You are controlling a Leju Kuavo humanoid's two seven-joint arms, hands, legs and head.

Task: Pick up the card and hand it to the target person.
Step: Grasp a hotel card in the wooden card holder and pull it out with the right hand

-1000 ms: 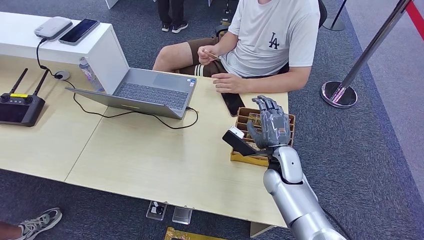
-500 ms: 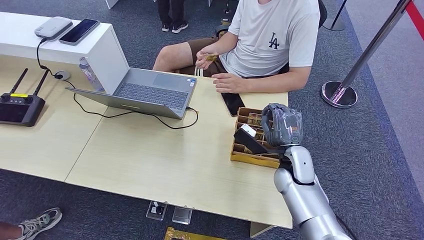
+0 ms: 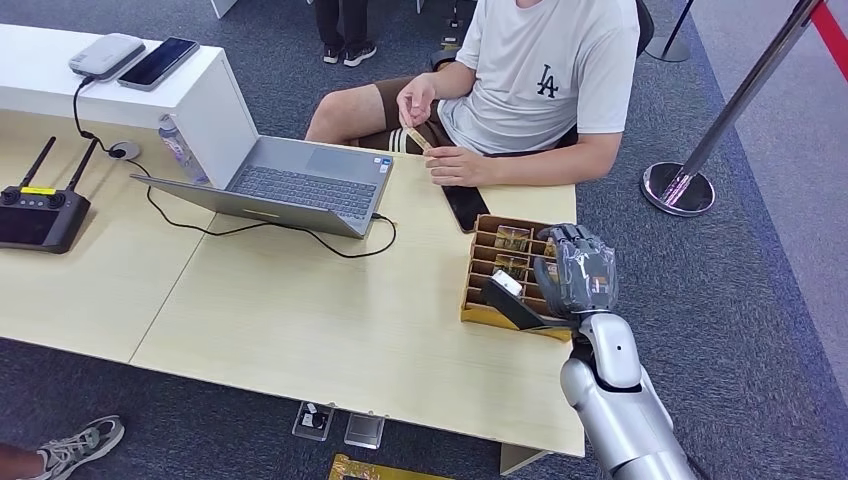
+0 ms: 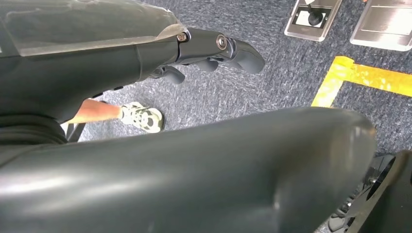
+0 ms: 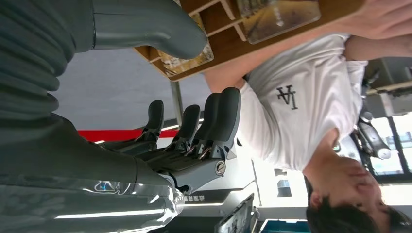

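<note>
A wooden slotted box (image 3: 481,315) with cards (image 3: 512,238) standing in its slots sits at the table's right end. My right hand (image 3: 575,272) hovers over the box's right side with its fingers bent downward and its thumb (image 3: 507,296) stretched across the near slots. In the right wrist view the thumb (image 5: 160,31) lies beside a card (image 5: 187,60) in the box (image 5: 228,53), and the fingers (image 5: 218,116) stand apart from it with nothing between. The seated person (image 3: 545,80) holds a card (image 3: 417,137) in one raised hand. My left hand (image 4: 218,48) hangs low over the carpet, holding nothing.
An open laptop (image 3: 300,185) with its cable, a black phone (image 3: 466,207) and a black remote (image 3: 40,215) lie on the table. A stanchion base (image 3: 680,188) stands on the carpet to the right. Someone's shoe (image 4: 141,117) and yellow floor tape (image 4: 359,77) are near my left hand.
My right hand has moved right and nearer over the box, its upright fingers bending downward. The person has raised the hand with the card.
</note>
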